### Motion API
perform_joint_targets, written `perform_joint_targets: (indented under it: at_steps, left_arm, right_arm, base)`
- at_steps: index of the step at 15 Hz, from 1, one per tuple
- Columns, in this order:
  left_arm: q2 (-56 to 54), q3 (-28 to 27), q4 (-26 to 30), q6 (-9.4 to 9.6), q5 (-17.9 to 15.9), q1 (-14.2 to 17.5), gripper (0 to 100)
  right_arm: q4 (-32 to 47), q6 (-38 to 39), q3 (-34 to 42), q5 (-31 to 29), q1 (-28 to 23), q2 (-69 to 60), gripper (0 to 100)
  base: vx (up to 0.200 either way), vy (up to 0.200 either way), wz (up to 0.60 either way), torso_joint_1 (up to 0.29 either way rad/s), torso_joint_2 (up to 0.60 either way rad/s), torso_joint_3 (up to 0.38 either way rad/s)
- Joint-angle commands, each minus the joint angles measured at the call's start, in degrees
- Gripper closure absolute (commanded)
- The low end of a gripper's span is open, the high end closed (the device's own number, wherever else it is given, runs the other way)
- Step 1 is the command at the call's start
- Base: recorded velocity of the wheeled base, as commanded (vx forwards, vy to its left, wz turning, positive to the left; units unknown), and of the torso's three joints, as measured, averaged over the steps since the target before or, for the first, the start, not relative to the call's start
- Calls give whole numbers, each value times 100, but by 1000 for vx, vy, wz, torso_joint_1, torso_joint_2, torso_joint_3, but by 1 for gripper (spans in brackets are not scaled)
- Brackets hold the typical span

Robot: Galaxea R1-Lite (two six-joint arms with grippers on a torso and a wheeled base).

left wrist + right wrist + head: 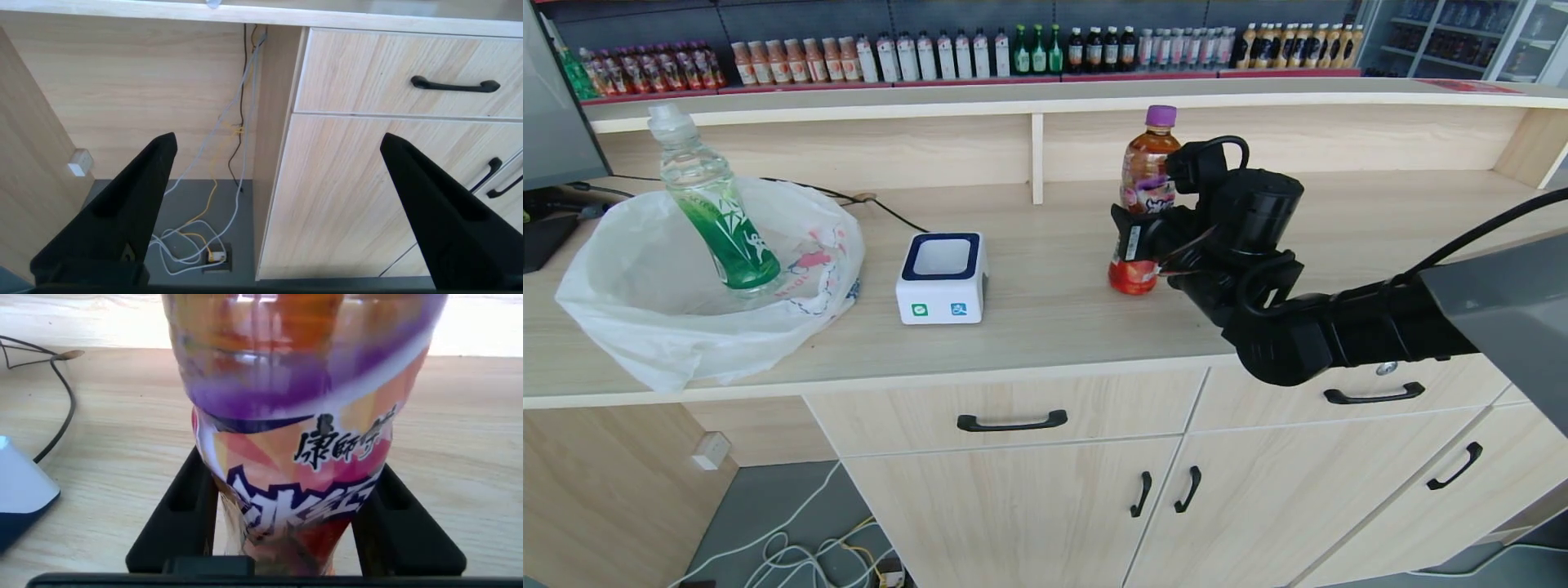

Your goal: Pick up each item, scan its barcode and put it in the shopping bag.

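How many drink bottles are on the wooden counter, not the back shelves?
2. A clear bottle with a green label leans inside the white plastic bag at the left; a purple-capped tea bottle stands at the right, between the right gripper's fingers.

tea bottle [315, 469]: large Chinese characters, white with dark outline, on its label
scanner box [942, 282]: two small square icons on its front, one green, one blue
shopping bag [810, 260]: red print, too small to read
green bottle [727, 233]: white figure on the label, no legible words
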Motion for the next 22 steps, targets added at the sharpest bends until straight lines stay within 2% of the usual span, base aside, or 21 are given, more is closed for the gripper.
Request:
perform_joint_targets:
  at_steps: [1,7,14,16,22]
  left_arm:
    - [-2,0,0,-4,1,0,0]
    - [-2,0,0,-4,1,0,0]
    - [-2,0,0,-4,1,-9,0]
    - [-2,0,0,-4,1,-9,0]
    - [-2,0,0,-4,1,-9,0]
  right_arm:
    - [-9,1,22,-1,4,-63,100]
    - [26,-43,58,-28,13,-371,100]
    - [105,-237,673,-230,57,-1135,100]
    - [105,-281,1235,-415,74,-1636,100]
    - [79,-342,2650,-406,92,-2840,100]
  base:
    - [0,0,0,0,0,0]
    - [0,0,0,0,0,0]
    - [0,0,0,0,0,0]
    - [0,0,0,0,0,0]
    - [0,0,0,0,0,0]
